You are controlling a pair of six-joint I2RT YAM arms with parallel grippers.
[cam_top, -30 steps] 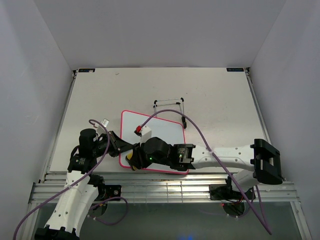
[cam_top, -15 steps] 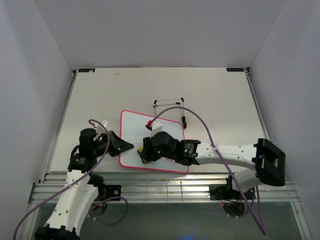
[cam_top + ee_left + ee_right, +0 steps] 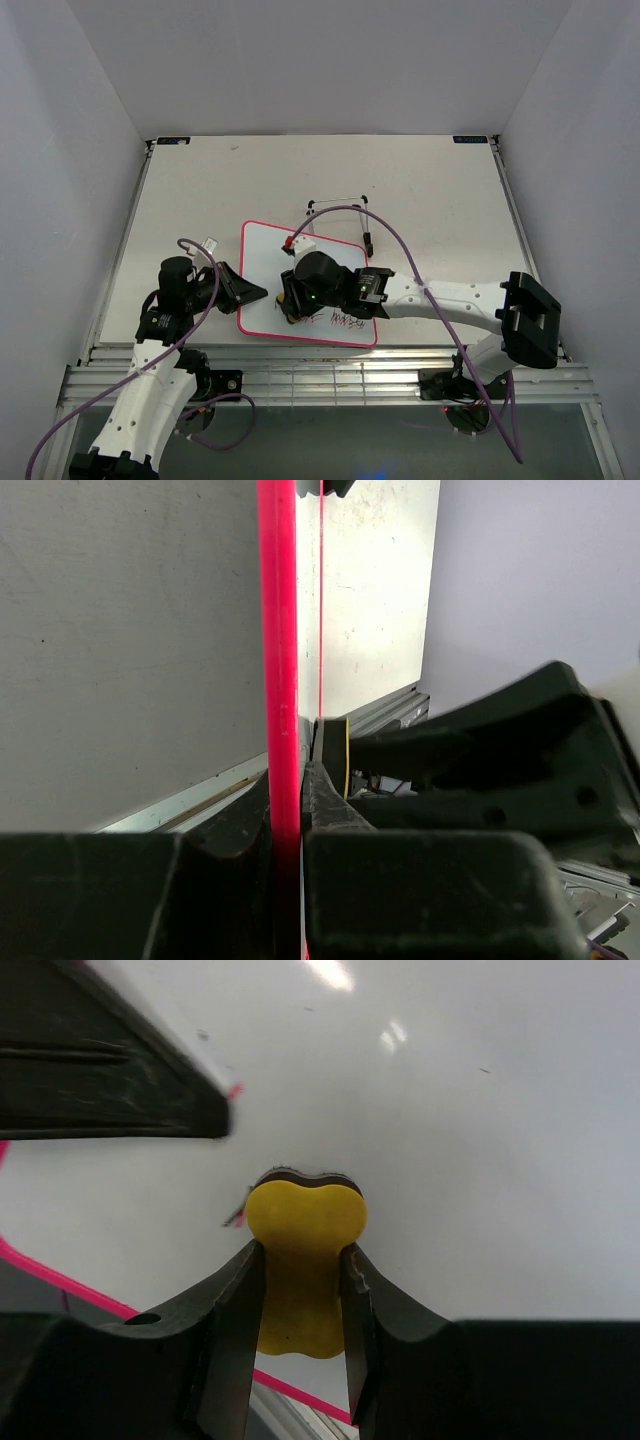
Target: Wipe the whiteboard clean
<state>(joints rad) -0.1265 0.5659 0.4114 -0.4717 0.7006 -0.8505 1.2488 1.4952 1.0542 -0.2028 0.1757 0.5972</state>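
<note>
Right gripper (image 3: 302, 1255) closed on the yellow eraser (image 3: 305, 1215), pad pressed to the whiteboard (image 3: 262, 252), which is held up off the table (image 3: 200, 190) near the arm bases. Left gripper (image 3: 290, 785) clamps the board's pink left edge. Far part looks clean; scribbles (image 3: 340, 320) along the near edge unerased. Judged partway done.

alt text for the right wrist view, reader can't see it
The right gripper clamps a small yellow eraser, its dark felt end against the whiteboard. The board's pink frame crosses the lower left.
</note>
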